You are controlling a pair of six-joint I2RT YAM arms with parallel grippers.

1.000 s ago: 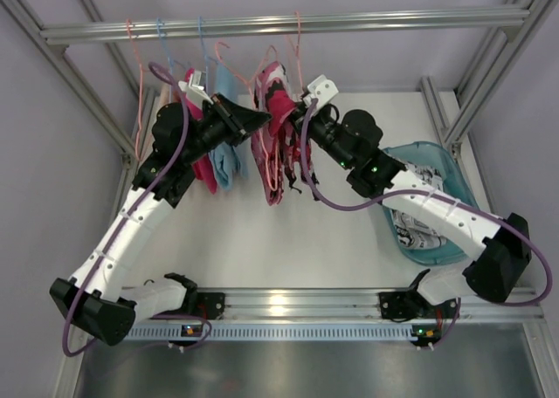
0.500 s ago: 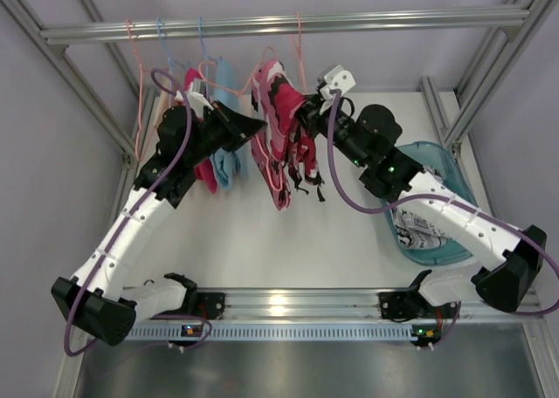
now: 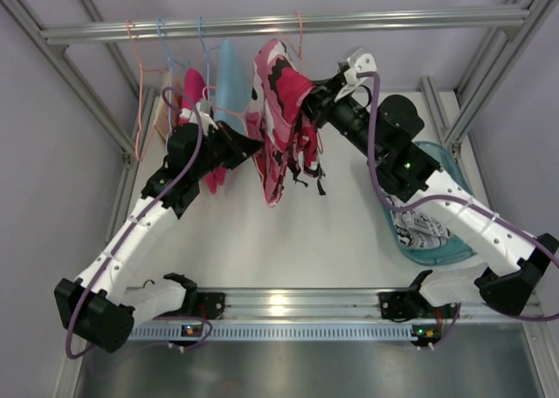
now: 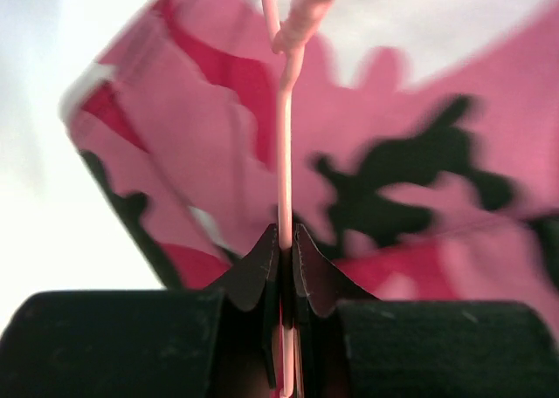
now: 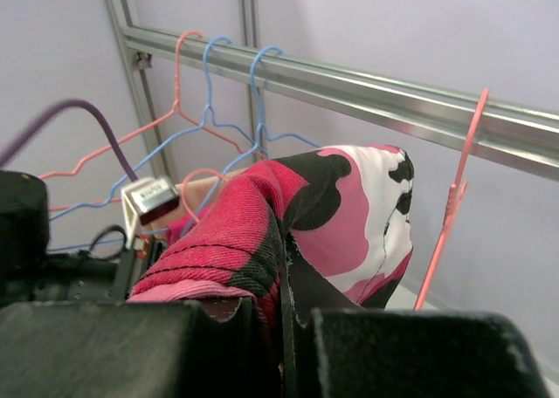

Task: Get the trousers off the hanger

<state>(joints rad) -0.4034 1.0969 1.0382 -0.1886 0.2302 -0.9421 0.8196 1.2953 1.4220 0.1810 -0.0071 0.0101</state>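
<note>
While the left tool (image 3: 259,143) is pinched tight on the thin pink wire of the hanger (image 4: 284,136), its jaws meeting around it, the right tool (image 3: 307,104) is clamped on a fold of the trousers (image 3: 278,101); the right wrist view shows red ribbed cloth bunched between its jaws. The trousers, pink-red with black and white patches, hang draped on the hanger near the rail (image 3: 349,20), between the two tools. The tool holding the hanger is on their left, and the tool holding the cloth is at their upper right. Their long axis runs down from the rail toward the bench (image 3: 227,232). The coming move therefore likely turns on drawing the cloth rightward, across that axis and over the wire, with the left tool bracing the hanger. The right arm is the one on the cloth, and the basket (image 3: 434,258) lies on its side, well apart from the rail.
</note>
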